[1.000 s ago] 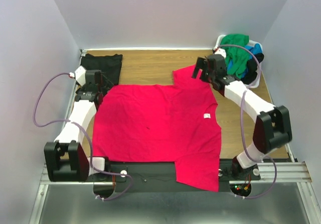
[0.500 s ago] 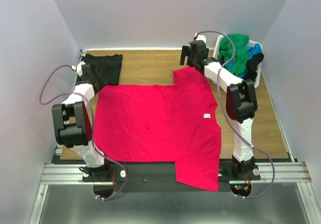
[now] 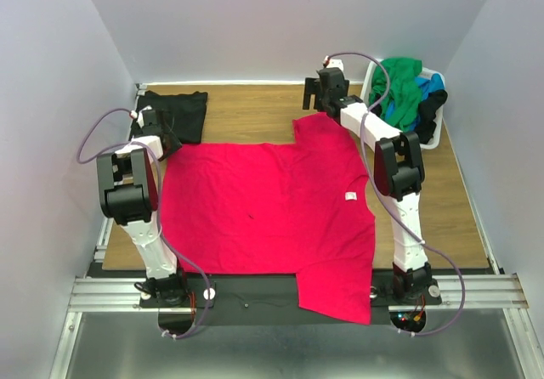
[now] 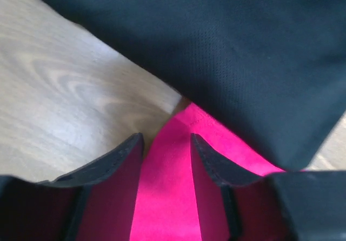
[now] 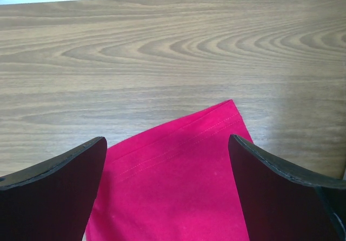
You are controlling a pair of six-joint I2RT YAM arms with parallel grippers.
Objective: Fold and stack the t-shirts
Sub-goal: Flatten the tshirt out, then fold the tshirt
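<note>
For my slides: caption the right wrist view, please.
Open right tool poised above a sleeve corner of the red t-shirt on the wooden table.

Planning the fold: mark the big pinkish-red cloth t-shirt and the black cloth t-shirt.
big pinkish-red cloth t-shirt [image 3: 263, 209], top external view, chest middle.
black cloth t-shirt [image 3: 183, 111], top external view, its centre.

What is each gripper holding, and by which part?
Nothing yet. The open left gripper straddles a corner of the red t-shirt; the open right gripper hovers over its far sleeve.
</note>
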